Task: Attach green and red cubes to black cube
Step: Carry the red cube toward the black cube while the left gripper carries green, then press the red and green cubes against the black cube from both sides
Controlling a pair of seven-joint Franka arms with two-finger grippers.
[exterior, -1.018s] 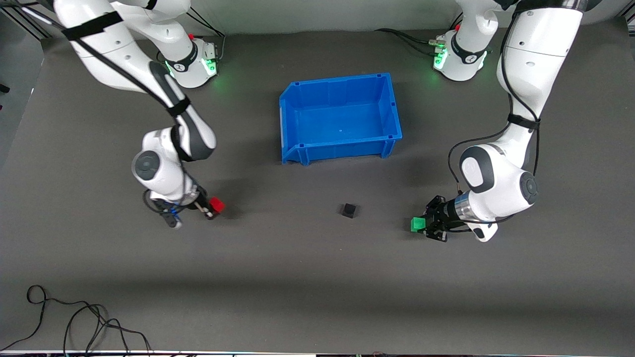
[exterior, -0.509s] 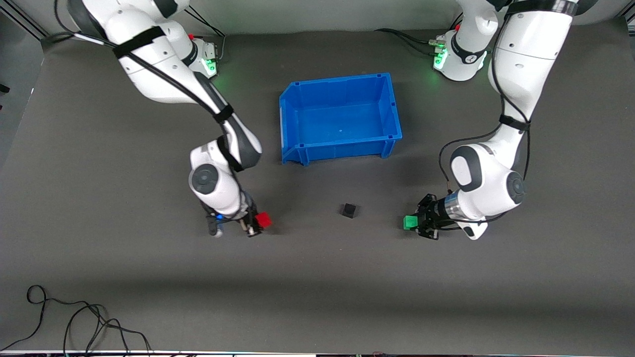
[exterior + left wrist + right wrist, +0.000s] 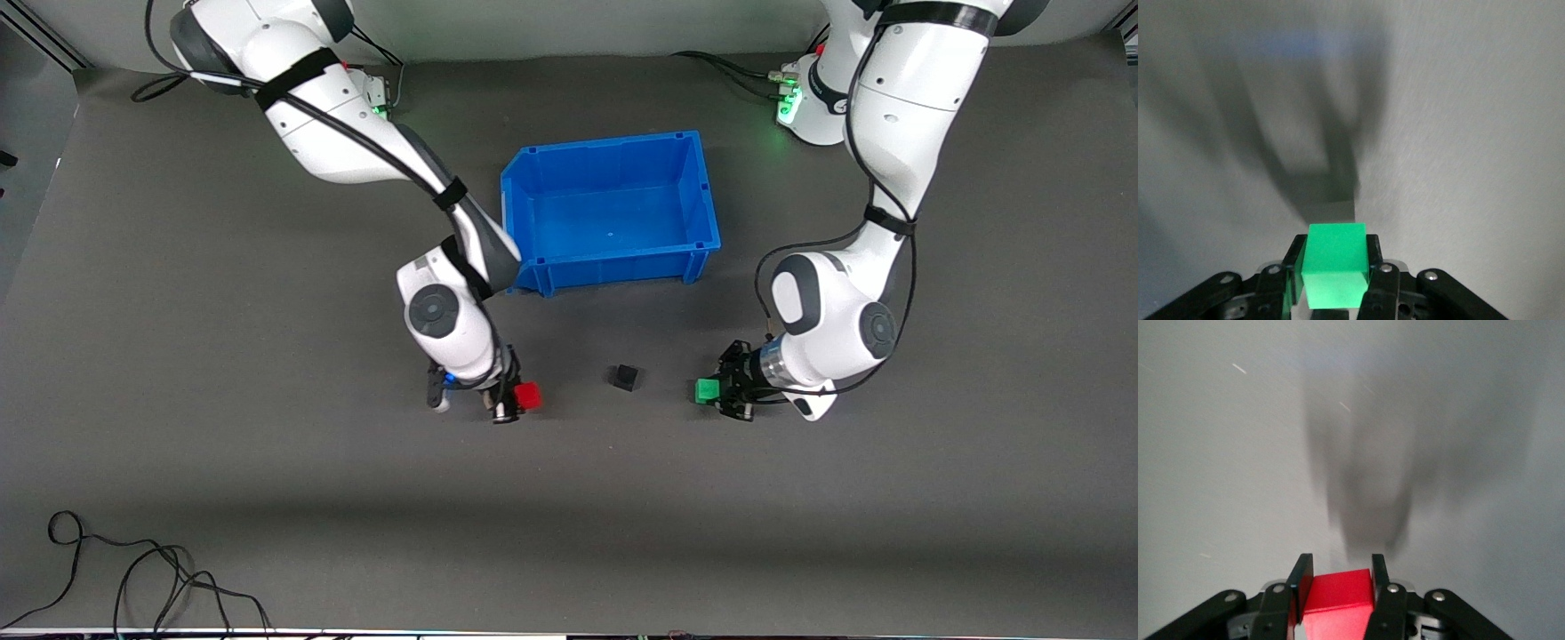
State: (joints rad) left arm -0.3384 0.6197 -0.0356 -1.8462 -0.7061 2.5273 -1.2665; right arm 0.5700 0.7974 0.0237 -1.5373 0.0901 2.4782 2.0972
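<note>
The small black cube (image 3: 626, 377) sits on the dark table mat, nearer the front camera than the blue bin. My right gripper (image 3: 523, 397) is shut on the red cube (image 3: 528, 396) and holds it low over the mat, beside the black cube toward the right arm's end. In the right wrist view the red cube (image 3: 1336, 593) sits between the fingers. My left gripper (image 3: 714, 391) is shut on the green cube (image 3: 708, 389), low over the mat toward the left arm's end of the black cube. The green cube (image 3: 1335, 261) fills the jaws in the left wrist view. The black cube is out of both wrist views.
An open blue bin (image 3: 702, 182) stands empty at mid-table, farther from the front camera than the cubes. A loose black cable (image 3: 133, 578) lies by the table's front edge toward the right arm's end.
Both arms have carried their cubes inward toward the black cube. The right gripper with the red cube moved the greater distance. The black cube has not moved.
</note>
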